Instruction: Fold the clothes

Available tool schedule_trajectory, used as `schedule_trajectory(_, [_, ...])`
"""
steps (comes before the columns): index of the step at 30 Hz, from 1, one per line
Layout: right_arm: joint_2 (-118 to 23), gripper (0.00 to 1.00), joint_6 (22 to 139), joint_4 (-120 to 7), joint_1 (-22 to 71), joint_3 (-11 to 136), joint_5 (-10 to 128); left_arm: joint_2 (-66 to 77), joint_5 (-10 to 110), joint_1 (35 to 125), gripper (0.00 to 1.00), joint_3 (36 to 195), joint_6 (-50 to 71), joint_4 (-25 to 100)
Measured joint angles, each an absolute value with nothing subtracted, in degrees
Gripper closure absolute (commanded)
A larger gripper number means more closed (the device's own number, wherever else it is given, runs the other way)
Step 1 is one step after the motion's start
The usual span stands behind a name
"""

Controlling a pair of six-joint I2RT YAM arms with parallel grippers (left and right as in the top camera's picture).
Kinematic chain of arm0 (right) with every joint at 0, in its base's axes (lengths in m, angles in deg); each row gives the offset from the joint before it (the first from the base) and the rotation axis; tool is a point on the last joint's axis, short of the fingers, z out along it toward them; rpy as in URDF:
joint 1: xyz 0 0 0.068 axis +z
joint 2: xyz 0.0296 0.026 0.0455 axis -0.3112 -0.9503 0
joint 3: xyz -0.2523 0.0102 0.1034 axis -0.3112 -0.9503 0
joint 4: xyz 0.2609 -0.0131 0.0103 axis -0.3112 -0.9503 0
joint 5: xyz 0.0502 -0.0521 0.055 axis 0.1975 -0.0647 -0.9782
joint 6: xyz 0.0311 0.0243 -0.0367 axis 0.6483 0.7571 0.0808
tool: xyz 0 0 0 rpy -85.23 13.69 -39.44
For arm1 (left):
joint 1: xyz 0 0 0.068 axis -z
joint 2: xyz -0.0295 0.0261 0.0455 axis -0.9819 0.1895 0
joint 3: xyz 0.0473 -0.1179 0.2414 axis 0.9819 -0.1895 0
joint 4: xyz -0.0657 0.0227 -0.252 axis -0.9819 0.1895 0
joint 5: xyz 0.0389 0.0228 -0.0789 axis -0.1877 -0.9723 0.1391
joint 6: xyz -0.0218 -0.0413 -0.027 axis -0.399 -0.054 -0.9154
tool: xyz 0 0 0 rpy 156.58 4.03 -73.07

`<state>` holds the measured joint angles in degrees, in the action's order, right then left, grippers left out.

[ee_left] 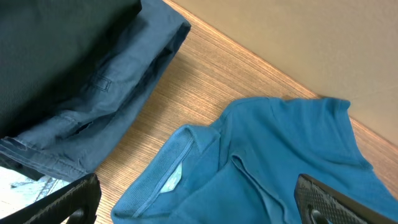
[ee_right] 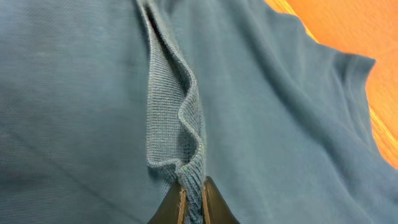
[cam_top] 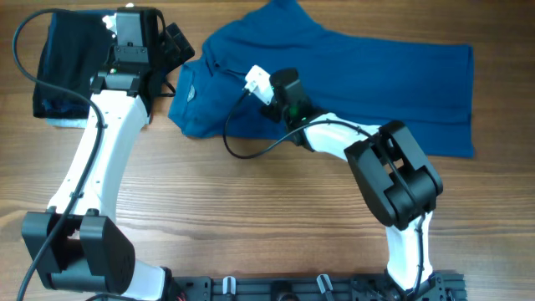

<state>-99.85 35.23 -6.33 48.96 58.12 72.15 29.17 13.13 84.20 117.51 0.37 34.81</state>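
**Right pincer clamped on the shirt's ribbed edge**

The blue polo shirt [cam_top: 376, 75] lies flat on the wooden table [cam_top: 251, 209], collar end to the left and body stretching to the right. The right pincer [ee_right: 191, 200] sits over the collar end, directly on the cloth. Its jaws are closed tight, with a fold of the ribbed edge [ee_right: 168, 124] nipped between the tips. The fabric rises in a small ridge from that point.

The left pincer [cam_top: 177, 57] hangs just beside the shirt's collar, jaws spread wide and holding nothing, near a stack of dark folded garments [cam_top: 71, 63].

A pale tag [ee_left: 173, 180] shows inside the collar, too blurred to read.
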Motion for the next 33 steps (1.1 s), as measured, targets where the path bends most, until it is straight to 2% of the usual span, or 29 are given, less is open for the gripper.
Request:
schedule_trajectory(11, [-100.4,0.96,35.6,1.6,45.7,58.3,68.2,29.2,13.1,84.2,0.0,117.5,0.4,34.8])
schedule_trajectory(21, [-109.5,0.96,35.6,9.3,44.0,60.6,68.0,29.2,13.2,84.2,0.0,117.5,0.4,34.8])
schedule_trajectory(22, [-110.0,0.93,36.1,9.3,43.3,61.7,68.0,29.2,13.1,84.2,0.0,117.5,0.4,34.8])
schedule_trajectory(26, [-110.3,0.69,38.3,9.4,40.4,64.9,68.1,29.2,13.1,84.2,0.0,117.5,0.4,34.8])
schedule_trajectory(27, [-110.3,0.48,38.5,9.5,39.5,65.9,68.2,29.2,13.1,84.2,0.0,117.5,0.4,34.8])
schedule_trajectory(28, [-110.3,0.22,39.0,9.5,39.0,66.7,68.4,29.2,13.1,84.2,0.0,117.5,0.4,34.8])
schedule_trajectory(29, [-110.3,0.01,39.0,9.5,38.6,67.3,68.5,29.2,13.2,84.2,0.0,117.5,0.4,34.8])
schedule_trajectory(33, [-110.3,0.01,41.1,7.7,38.3,69.2,68.6,29.2,13.1,84.2,0.0,117.5,0.4,34.8])
